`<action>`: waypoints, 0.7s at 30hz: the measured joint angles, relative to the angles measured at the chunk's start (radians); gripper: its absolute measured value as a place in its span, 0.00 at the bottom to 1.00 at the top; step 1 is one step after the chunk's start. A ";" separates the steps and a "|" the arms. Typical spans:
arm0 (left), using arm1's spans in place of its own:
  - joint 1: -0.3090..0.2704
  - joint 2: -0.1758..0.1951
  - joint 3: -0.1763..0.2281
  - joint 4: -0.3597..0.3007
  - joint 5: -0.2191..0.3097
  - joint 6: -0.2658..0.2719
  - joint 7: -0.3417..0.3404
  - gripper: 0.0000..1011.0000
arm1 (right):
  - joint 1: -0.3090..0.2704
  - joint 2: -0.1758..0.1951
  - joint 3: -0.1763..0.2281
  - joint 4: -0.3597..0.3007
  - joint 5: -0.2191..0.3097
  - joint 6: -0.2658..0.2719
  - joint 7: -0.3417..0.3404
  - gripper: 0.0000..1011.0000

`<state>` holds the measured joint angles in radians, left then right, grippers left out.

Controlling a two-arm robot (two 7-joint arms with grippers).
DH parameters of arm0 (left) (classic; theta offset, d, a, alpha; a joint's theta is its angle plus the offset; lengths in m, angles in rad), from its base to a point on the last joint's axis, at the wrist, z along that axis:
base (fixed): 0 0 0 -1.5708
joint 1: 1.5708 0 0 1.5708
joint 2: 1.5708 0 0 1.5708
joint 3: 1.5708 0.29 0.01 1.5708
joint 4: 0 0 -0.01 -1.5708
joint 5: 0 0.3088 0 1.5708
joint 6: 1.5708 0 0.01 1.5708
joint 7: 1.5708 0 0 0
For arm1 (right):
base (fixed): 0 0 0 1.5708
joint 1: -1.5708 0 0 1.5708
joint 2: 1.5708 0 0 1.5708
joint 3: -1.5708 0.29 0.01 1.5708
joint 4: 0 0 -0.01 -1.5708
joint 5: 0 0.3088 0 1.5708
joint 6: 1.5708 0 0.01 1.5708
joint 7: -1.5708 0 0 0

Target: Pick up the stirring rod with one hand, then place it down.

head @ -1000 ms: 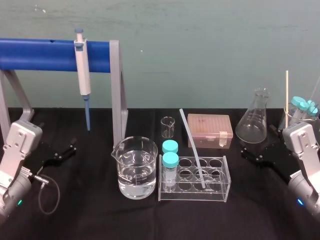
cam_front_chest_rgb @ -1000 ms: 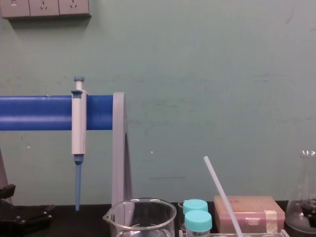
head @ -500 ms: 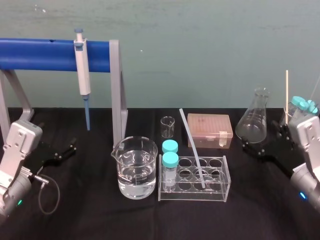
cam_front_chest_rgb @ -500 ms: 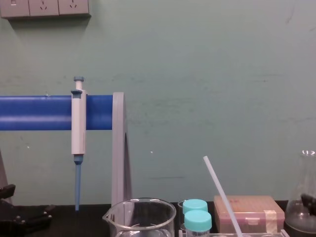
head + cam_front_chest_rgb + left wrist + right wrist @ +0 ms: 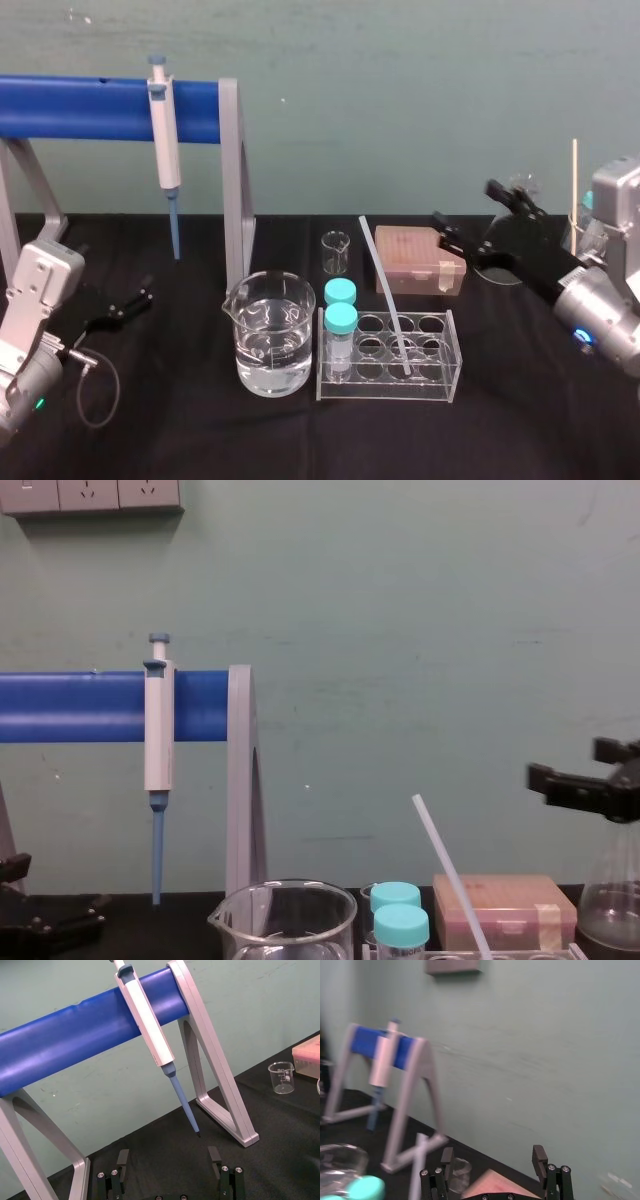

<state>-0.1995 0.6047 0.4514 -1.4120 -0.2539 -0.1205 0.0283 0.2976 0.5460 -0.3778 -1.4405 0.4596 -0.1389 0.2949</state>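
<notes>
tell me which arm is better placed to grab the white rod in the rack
Right: the right pincer, open, hangs by the pink box near the rod; the left pincer sits low, far off by the blue stand.

A white-and-blue pipette [image 5: 165, 140] hangs on the blue-barred stand [image 5: 80, 108] at the black counter's [image 5: 180, 420] left. Mid-counter stands a large beaker [image 5: 270, 335] of water, just beside a clear rack [image 5: 432, 368] holding two teal-capped vials [image 5: 340, 335]. Behind them sit a small empty beaker [image 5: 336, 253] and a pink box [image 5: 418, 258].
</notes>
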 joint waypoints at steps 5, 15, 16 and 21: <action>0.000 0.000 0.000 0.000 0.000 0.000 0.000 0.99 | 0.028 -0.025 -0.019 -0.014 0.031 0.041 0.078 0.99; 0.000 0.000 0.000 0.000 0.000 0.000 0.000 0.99 | 0.097 -0.085 -0.049 0.028 0.080 0.246 0.136 0.99; 0.000 0.000 0.000 0.000 0.000 0.000 0.000 0.99 | 0.103 -0.089 -0.052 0.035 0.079 0.254 0.138 0.99; 0.000 0.000 0.000 0.000 0.000 0.000 0.000 0.99 | 0.136 -0.115 -0.075 0.082 0.063 0.292 0.153 0.99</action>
<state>-0.1995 0.6047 0.4514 -1.4120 -0.2539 -0.1205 0.0283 0.4333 0.4314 -0.4528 -1.3587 0.5224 0.1533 0.4479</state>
